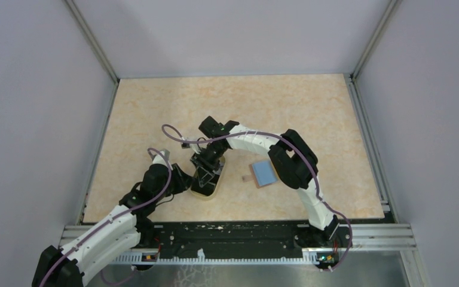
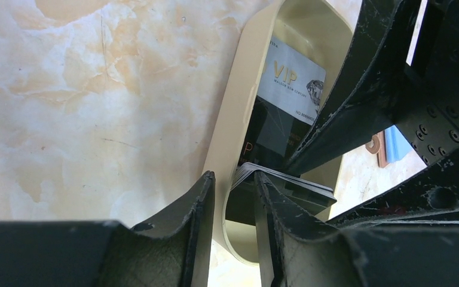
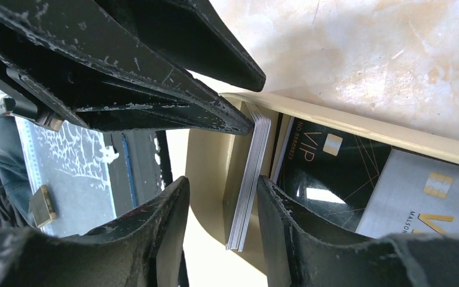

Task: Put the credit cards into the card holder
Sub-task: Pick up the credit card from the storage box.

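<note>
The step in hand looks like picking the credit cards [image 3: 248, 179] out of the oval dish [image 2: 230, 137], where a thin stack of them stands on edge against one end wall. The right fingers [image 3: 284, 233] reach down on either side of that stack at a middling width. One finger is nearly against the stack and the other is a little off it, so nothing is pinched yet. The left fingers [image 2: 194, 227] stand narrowly apart astride the long side wall near that end, one outside the dish and one inside by the stack. I cannot tell whether they actually clamp it, though they seem placed to steady the dish. More cards lie flat on the dish floor, a black card [image 3: 334, 164] and a silver card [image 3: 421, 197] partly over it. The card holder [image 1: 263, 173] lies open on the tabletop [image 1: 227, 101] just to the right of the dish, blue inside up, with no card seen in it. Next, the right fingers should close squarely on the stack, lift it clear of the rim, and carry it across.
</note>
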